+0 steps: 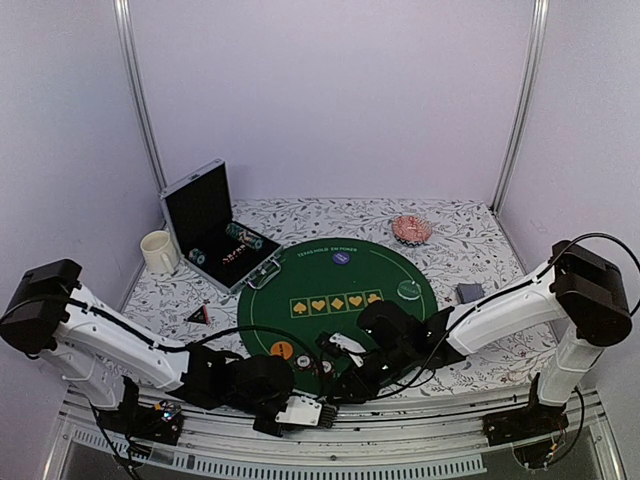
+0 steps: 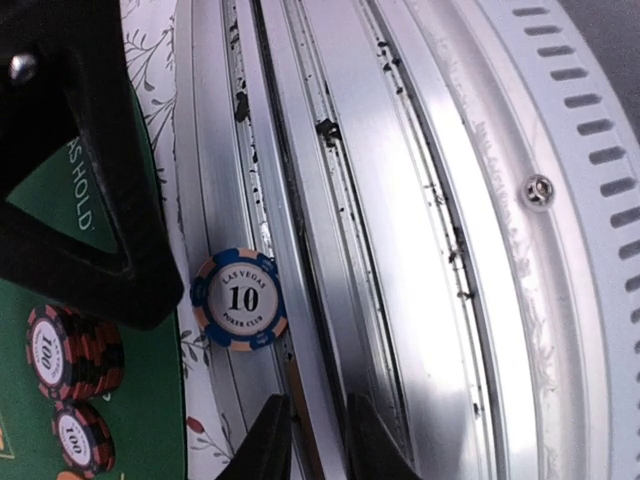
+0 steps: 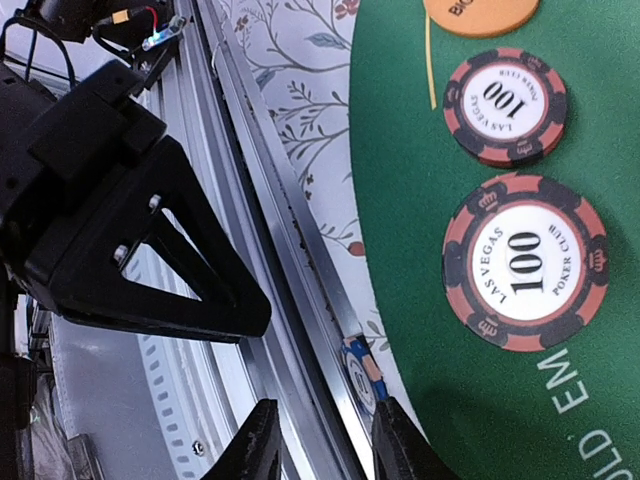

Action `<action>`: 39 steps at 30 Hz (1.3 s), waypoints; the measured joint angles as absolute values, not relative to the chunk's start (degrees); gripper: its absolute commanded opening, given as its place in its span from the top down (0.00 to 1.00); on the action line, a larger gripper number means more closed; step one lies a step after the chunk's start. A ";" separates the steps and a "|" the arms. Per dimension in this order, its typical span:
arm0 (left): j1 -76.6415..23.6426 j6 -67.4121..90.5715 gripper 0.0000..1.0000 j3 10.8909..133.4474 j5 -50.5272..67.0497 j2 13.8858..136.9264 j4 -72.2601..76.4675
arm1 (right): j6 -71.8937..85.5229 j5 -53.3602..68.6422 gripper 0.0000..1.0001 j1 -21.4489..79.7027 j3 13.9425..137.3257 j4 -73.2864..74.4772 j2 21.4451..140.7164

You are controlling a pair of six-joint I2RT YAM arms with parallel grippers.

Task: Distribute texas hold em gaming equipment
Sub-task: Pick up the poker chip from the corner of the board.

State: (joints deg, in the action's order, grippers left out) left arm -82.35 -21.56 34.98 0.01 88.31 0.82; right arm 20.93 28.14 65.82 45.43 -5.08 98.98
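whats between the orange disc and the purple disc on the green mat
In the top view, just the printed row of yellow suit symbols on the green mat lies between the orange disc and purple disc.

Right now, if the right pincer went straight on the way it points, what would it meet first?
Probably the blue chip, lying just ahead of the right pincer; depth is unclear.

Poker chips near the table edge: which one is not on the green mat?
The blue chip marked 10, lying by the metal rail; the red-black 100 chips lie on the mat.
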 measured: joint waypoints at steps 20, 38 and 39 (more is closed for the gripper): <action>-82.50 -24.45 0.84 36.60 -3.62 95.57 5.67 | 21.26 33.28 0.69 65.84 45.43 -6.92 105.27; -82.24 -24.47 0.89 36.88 -7.38 94.59 0.47 | 26.13 35.90 0.70 65.98 44.47 -15.22 109.08; -82.24 -24.47 0.89 37.06 -7.42 94.70 0.25 | 26.28 36.47 0.70 66.00 44.47 -15.53 109.60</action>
State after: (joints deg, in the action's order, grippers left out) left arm -82.24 -24.47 37.06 -7.42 94.70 0.25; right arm 26.28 36.47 66.00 44.47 -15.53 109.60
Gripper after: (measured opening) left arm 0.112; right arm 0.301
